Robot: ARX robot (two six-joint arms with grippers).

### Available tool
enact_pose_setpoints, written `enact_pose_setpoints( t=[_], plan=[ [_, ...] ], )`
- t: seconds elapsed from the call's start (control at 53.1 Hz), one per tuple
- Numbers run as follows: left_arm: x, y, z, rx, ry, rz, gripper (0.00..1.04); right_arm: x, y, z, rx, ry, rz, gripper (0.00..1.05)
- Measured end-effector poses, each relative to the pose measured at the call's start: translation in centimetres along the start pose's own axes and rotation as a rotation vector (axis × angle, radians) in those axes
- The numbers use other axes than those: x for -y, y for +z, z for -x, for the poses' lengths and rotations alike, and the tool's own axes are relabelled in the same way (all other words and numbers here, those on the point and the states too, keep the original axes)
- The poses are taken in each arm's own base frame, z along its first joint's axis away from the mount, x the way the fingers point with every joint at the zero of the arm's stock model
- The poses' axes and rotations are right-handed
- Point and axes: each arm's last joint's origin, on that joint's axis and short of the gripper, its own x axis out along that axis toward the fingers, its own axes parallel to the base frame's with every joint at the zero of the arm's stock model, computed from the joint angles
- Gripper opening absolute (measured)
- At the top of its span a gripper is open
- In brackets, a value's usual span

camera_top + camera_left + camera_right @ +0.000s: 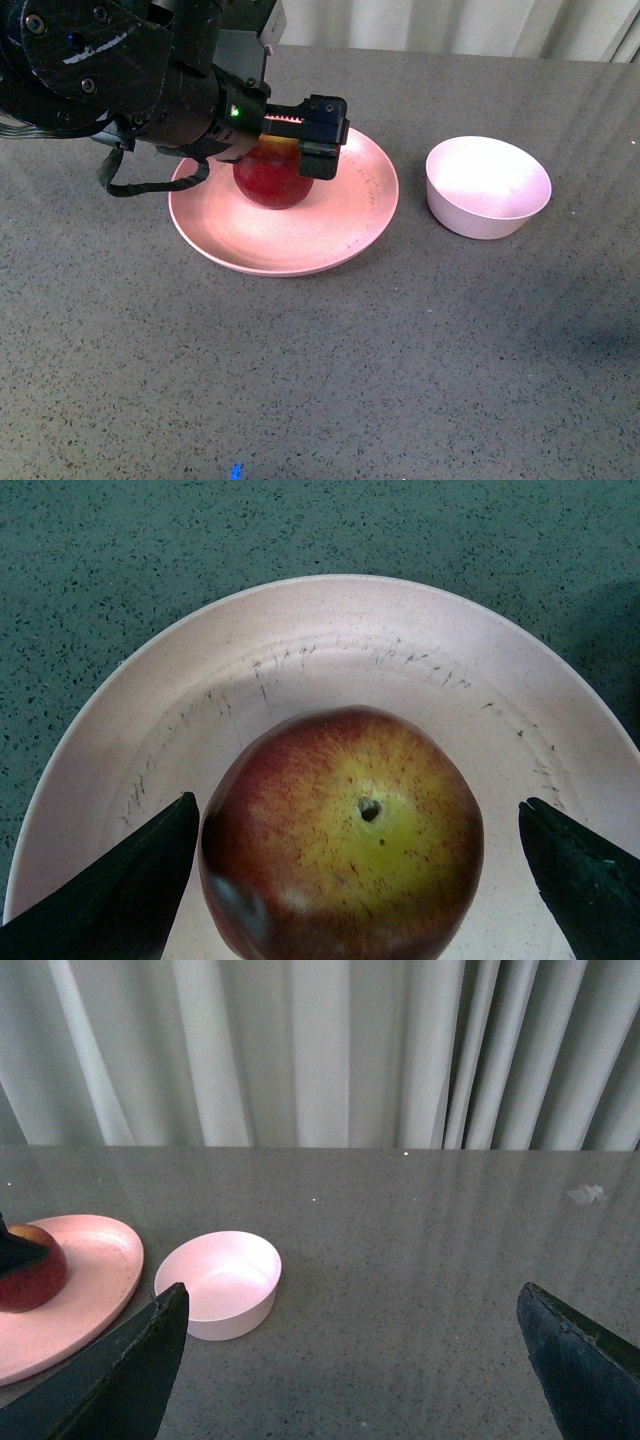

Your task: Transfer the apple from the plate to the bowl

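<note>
Left wrist view: left gripper [357, 810] spread around the apple [340, 830] on the plate [300, 630]

The left gripper's two dark fingers [130, 890] stood wide apart, one on each side of the apple, and pinched nothing. One finger lay just beside the fruit's dark-red flank; whether it touched could not be told. The other stood clear of the apple, with bare plate showing between them. The apple sat stem hollow upward, a yellow patch spreading around it, on the plate's shallow floor, which bore fine dark scuff marks.

Seen from the front, the left arm [120, 70] reached in from the left over the plate's far side, and the gripper's body hid the top of the apple. The fruit rested left of the plate's middle. The bowl [487, 185] stood to the right of the plate, near it but apart, with a strip of speckled grey table [400, 380] between them.

From the right wrist, the right gripper [352, 1295] hung above the table with its fingers [585, 1365] spread wide and part of the bowl and bare tabletop showing between them. A pale pleated curtain [300, 1050] hung behind the table's far edge
</note>
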Motion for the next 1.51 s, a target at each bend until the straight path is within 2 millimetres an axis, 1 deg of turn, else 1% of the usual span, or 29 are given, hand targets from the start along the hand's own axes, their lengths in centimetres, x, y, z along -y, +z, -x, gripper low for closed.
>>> enact_pose_setpoints(
  t=[0.132, 0.151, 0.226, 0.302, 0.49, 0.603, 0.716, 0.792, 0.867, 0.886, 1.018, 1.112, 1.244, 1.357, 1.508],
  plan=[
    [0.0, 0.0, -0.4, -0.010, 0.008, -0.008, 0.96, 0.0, 0.0, 0.0, 0.000, 0.000, 0.000, 0.96],
    [-0.1, -0.1, -0.5, -0.012, 0.009, -0.011, 0.94, 0.0, 0.0, 0.0, 0.000, 0.000, 0.000, 0.96],
    [-0.1, -0.2, -0.6, -0.014, 0.020, -0.024, 0.81, 0.0, 0.0, 0.0, 0.000, 0.000, 0.000, 0.96],
    [0.0, -0.2, -0.5, -0.011, 0.030, -0.045, 0.75, 0.0, 0.0, 0.0, 0.000, 0.000, 0.000, 0.96],
    [0.0, 0.1, -0.2, -0.011, 0.027, -0.059, 0.73, 0.0, 0.0, 0.0, 0.000, 0.000, 0.000, 0.96],
    [0.4, 1.0, 0.2, 0.000, 0.010, -0.063, 0.72, 0.0, 0.0, 0.0, 0.000, 0.000, 0.000, 0.96],
    [1.8, 3.5, 1.0, 0.055, -0.028, -0.075, 0.72, 0.0, 0.0, 0.0, 0.000, 0.000, 0.000, 0.96],
    [2.8, 4.7, 1.3, 0.084, -0.046, -0.085, 0.72, 0.0, 0.0, 0.0, 0.000, 0.000, 0.000, 0.96],
    [4.1, 5.8, 1.6, 0.112, -0.071, -0.100, 0.72, 0.0, 0.0, 0.0, 0.000, 0.000, 0.000, 0.96],
    [4.8, 6.3, 1.7, 0.122, -0.084, -0.108, 0.72, 0.0, 0.0, 0.0, 0.000, 0.000, 0.000, 0.96],
    [7.6, 7.3, 1.6, 0.136, -0.131, -0.139, 0.72, 0.0, 0.0, 0.0, 0.000, 0.000, 0.000, 0.96],
    [9.3, 7.2, 0.9, 0.122, -0.156, -0.152, 0.72, 0.0, 0.0, 0.0, 0.000, 0.000, 0.000, 0.96],
    [11.2, 6.0, -0.3, 0.083, -0.180, -0.152, 0.72, 0.0, 0.0, 0.0, 0.000, 0.000, 0.000, 0.96],
    [12.3, 5.3, -0.9, 0.061, -0.197, -0.153, 0.72, 0.0, 0.0, 0.0, 0.000, 0.000, 0.000, 0.96],
    [13.4, 4.8, -1.5, 0.051, -0.215, -0.154, 0.72, 0.0, 0.0, 0.0, 0.000, 0.000, 0.000, 0.96]
  ],
)
